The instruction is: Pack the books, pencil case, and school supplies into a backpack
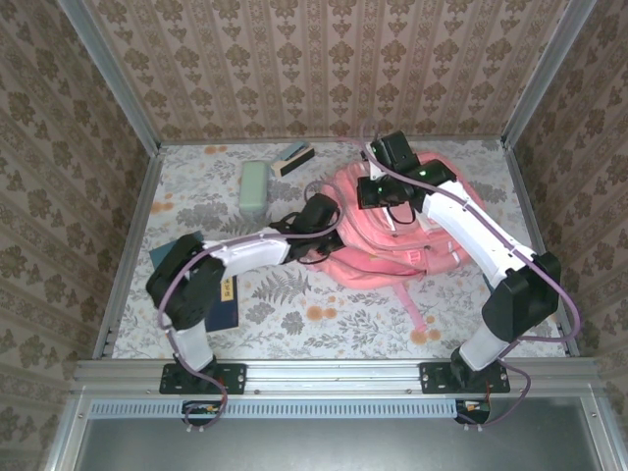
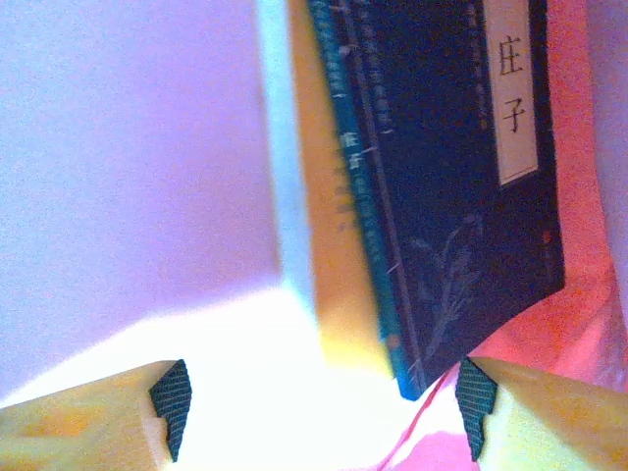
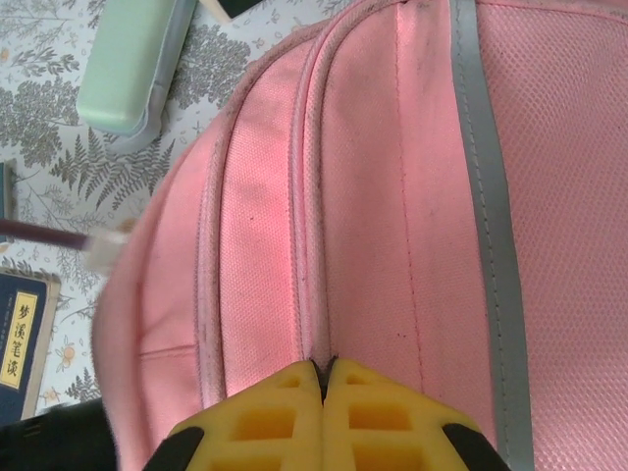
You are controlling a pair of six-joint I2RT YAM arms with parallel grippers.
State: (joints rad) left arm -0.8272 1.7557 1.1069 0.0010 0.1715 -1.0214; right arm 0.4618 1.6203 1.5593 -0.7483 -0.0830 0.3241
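Left pincer (image 2: 324,417) spread wide, navy book (image 2: 461,196) just ahead | right pincer (image 3: 324,368) clamped on backpack (image 3: 392,196) seam | lose that seam and your book may slide out.

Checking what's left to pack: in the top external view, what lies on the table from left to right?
dark navy book with yellow label, pale mint-green oblong pencil case, small teal-and-dark stapler-like block, large pink fabric backpack
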